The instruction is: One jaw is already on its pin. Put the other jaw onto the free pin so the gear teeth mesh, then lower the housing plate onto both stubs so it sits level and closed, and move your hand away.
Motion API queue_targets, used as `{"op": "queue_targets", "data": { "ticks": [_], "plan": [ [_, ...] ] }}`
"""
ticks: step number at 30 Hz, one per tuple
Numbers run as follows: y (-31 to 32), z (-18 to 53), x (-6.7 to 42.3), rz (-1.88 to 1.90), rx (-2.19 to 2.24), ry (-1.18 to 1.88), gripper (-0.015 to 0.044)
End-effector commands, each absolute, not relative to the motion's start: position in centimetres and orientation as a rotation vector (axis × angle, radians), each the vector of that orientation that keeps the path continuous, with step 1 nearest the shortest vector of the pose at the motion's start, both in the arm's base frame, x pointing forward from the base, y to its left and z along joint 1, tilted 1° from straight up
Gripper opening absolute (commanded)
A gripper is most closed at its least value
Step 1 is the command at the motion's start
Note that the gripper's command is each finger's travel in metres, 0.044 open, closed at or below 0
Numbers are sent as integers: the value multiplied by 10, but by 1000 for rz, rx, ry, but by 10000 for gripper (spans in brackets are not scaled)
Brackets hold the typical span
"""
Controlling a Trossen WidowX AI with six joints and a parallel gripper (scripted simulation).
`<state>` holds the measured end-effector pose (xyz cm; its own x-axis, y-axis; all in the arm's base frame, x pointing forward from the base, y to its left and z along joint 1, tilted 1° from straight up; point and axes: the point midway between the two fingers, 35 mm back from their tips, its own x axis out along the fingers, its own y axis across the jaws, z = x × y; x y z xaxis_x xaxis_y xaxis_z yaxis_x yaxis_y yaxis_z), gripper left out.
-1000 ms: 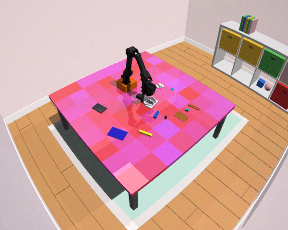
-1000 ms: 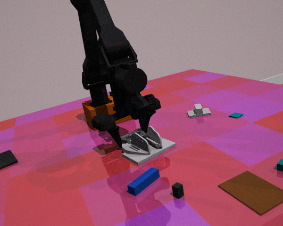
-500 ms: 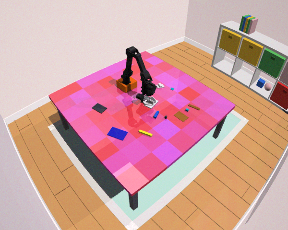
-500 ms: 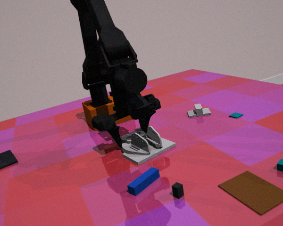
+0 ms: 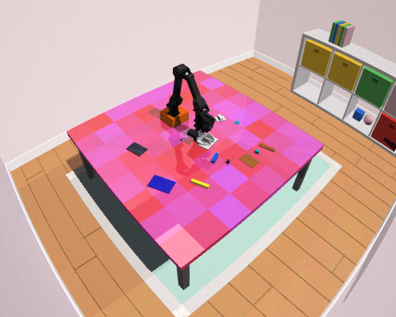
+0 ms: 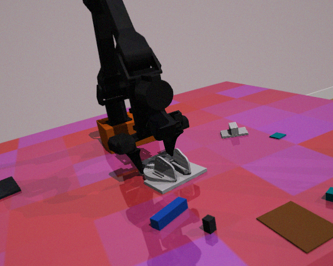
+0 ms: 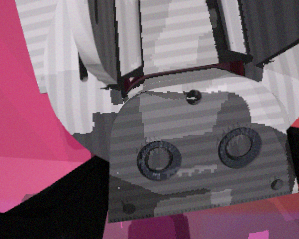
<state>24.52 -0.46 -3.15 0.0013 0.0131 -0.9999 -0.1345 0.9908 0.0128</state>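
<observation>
The grey housing plate (image 7: 199, 176) lies between my fingertips, over the rear ends of both jaws. Two dark rings show on it, each with a round grey centre. It looks about level; whether it is fully down on the stubs is hard to tell. My gripper (image 5: 201, 135) (image 6: 157, 164) (image 7: 191, 149) is shut on the plate, one finger at each side edge. The left jaw (image 6: 165, 167) (image 7: 65, 100) and right jaw (image 6: 182, 160) stand side by side on the light grey base (image 6: 164, 189) (image 5: 208, 146), with a gap between their fins. The gear teeth and pins are hidden.
A blue bar (image 6: 169, 213) (image 5: 214, 158) and a small black block (image 6: 209, 224) (image 5: 228, 161) lie in front of the base. A brown sheet (image 6: 298, 226) (image 5: 249, 160) is at right. A small grey stepped part (image 6: 233, 130) (image 5: 220, 117) stands behind. A yellow bar (image 5: 199, 183) lies farther forward.
</observation>
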Motion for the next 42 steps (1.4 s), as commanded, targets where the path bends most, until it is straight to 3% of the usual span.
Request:
{"op": "queue_targets", "data": {
  "ticks": [1, 38, 42],
  "plan": [
    [-5, -32, 245, 112, -96, 1565, 351],
    [-5, -32, 245, 112, -96, 1565, 351],
    [-5, -32, 245, 116, -96, 1566, 440]
  ]
}}
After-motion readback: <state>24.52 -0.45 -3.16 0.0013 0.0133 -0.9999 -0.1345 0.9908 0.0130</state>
